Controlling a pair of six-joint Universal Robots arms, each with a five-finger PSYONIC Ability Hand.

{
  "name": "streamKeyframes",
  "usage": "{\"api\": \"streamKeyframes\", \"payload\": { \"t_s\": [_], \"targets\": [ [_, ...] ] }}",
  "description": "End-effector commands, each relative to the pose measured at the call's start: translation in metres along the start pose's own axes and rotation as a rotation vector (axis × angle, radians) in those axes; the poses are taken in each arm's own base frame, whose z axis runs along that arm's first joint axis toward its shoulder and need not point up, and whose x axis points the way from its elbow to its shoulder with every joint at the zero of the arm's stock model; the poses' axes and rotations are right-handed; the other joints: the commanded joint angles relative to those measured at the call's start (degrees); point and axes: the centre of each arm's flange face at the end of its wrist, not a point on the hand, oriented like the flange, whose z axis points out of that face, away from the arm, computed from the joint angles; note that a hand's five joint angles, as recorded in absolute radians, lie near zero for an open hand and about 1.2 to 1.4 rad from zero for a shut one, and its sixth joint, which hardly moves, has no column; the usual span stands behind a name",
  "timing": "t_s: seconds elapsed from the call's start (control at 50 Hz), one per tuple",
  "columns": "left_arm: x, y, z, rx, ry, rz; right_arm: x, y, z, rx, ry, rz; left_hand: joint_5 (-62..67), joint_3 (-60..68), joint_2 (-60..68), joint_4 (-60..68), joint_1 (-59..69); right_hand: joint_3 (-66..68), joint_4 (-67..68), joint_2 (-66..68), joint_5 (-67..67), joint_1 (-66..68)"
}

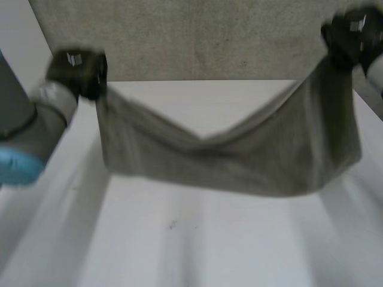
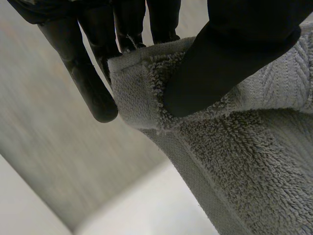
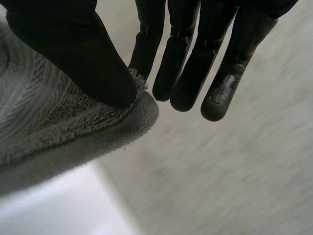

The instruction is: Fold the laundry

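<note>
White table [image 1: 179, 251]: below the towel.
Grey towel [image 1: 239, 161]: hangs in the air, sagging in the middle.
Left hand [image 1: 78, 69]: pinches one top corner.
Right hand [image 1: 350, 30]: pinches the other.
Do it well: keep corners level, lower slowly.

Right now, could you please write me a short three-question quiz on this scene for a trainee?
1. Multiple choice: where on the towel does the left robot hand grip?
A. a corner
B. the middle
C. nowhere, it hovers beside it

2. True or false: the towel's upper edge sags in the middle between the two hands.

3. Short answer: what does the right robot hand press against its fingers to pinch its corner of the towel?

Key
1. A
2. True
3. Its thumb
</note>
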Motion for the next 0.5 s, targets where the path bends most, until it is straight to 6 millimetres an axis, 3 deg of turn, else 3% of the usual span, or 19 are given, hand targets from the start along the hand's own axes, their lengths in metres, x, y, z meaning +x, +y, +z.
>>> {"api": "streamKeyframes", "payload": {
  "t_s": [0.02,0.12,0.14,0.16,0.18,0.2,0.22,0.24,0.26,0.28,0.3,0.32,0.38,0.4,0.42,0.44,0.46,0.5],
  "targets": [
    [-0.042,-0.148,0.031,0.525,-0.144,-0.053,0.046,-0.087,0.032,0.433,0.313,-0.011,11.0,10.3,10.2,10.3,13.5,12.0,11.7,12.3,14.0,25.4],
    [-0.044,-0.157,0.028,0.584,-0.145,-0.106,0.047,-0.09,0.021,0.474,0.299,0.077,11.0,10.3,10.2,10.3,13.5,12.0,11.7,12.3,14.0,25.4],
    [-0.041,-0.152,0.027,0.575,-0.13,-0.139,0.042,-0.083,0.017,0.456,0.284,0.101,11.0,10.3,10.2,10.3,13.5,12.0,11.7,12.3,14.0,25.4],
    [-0.036,-0.135,0.028,0.522,-0.112,-0.168,0.035,-0.073,0.013,0.423,0.267,0.118,11.0,10.3,10.2,10.3,13.5,12.0,11.7,12.3,14.0,25.4],
    [-0.036,-0.135,0.028,0.521,-0.112,-0.168,0.035,-0.073,0.013,0.423,0.266,0.118,11.0,10.3,10.2,10.3,13.5,12.0,11.7,12.3,14.0,25.4],
    [-0.033,-0.116,0.027,0.461,-0.102,-0.182,0.025,-0.061,0.01,0.382,0.236,0.134,11.0,10.3,10.2,10.3,13.5,12.0,11.7,12.3,14.0,25.4],
    [-0.033,-0.116,0.027,0.461,-0.102,-0.182,0.013,-0.048,0.007,0.336,0.196,0.155,11.0,10.3,10.2,10.3,13.5,12.0,11.7,12.3,14.0,25.4],
    [-0.03,-0.094,0.025,0.392,-0.091,-0.19,0.013,-0.047,0.007,0.335,0.195,0.155,11.0,10.3,10.2,10.3,13.5,12.0,11.7,12.3,14.0,25.4],
    [-0.03,-0.094,0.025,0.391,-0.091,-0.19,0.0,-0.032,0.002,0.288,0.148,0.168,11.0,10.3,10.2,10.3,13.5,12.0,11.7,12.3,14.0,25.4],
    [-0.025,-0.072,0.021,0.321,-0.078,-0.191,-0.015,-0.017,-0.004,0.244,0.087,0.181,11.0,10.3,10.2,10.3,13.5,12.0,11.7,12.3,14.0,25.4],
    [-0.017,-0.04,0.015,0.227,-0.062,-0.191,-0.016,-0.016,-0.004,0.244,0.086,0.181,11.0,10.3,10.2,10.3,13.5,12.0,11.7,12.3,14.0,25.4],
    [-0.017,-0.04,0.015,0.226,-0.062,-0.191,-0.016,-0.016,-0.004,0.244,0.086,0.181,11.0,10.3,10.2,10.3,13.5,12.0,11.7,12.3,14.0,25.4],
    [0.004,0.039,-0.008,0.016,-0.027,-0.186,-0.056,0.035,-0.031,0.11,-0.121,0.225,11.0,10.3,10.2,10.3,13.5,12.0,11.7,12.3,14.0,25.4],
    [0.004,0.039,-0.008,0.015,-0.027,-0.186,-0.057,0.035,-0.031,0.11,-0.121,0.225,11.0,10.3,10.2,10.3,13.5,12.0,11.7,12.3,14.0,25.4],
    [0.009,0.058,-0.015,-0.028,-0.02,-0.183,-0.064,0.052,-0.039,0.063,-0.161,0.244,11.0,10.3,10.2,10.3,13.5,12.0,11.7,12.3,14.0,25.4],
    [0.009,0.058,-0.015,-0.029,-0.02,-0.183,-0.077,0.068,-0.049,0.014,-0.209,0.272,11.0,10.3,10.2,10.3,13.5,12.0,11.7,12.3,14.0,25.4],
    [0.014,0.076,-0.023,-0.068,-0.015,-0.18,-0.077,0.068,-0.05,0.013,-0.209,0.272,11.0,10.3,10.2,10.3,13.5,12.0,11.7,12.3,14.0,25.4],
    [0.018,0.101,-0.038,-0.137,-0.014,-0.179,-0.1,0.09,-0.065,-0.072,-0.279,0.304,11.0,10.3,10.2,10.3,13.5,12.0,11.7,12.3,14.0,25.4]
  ]
}}
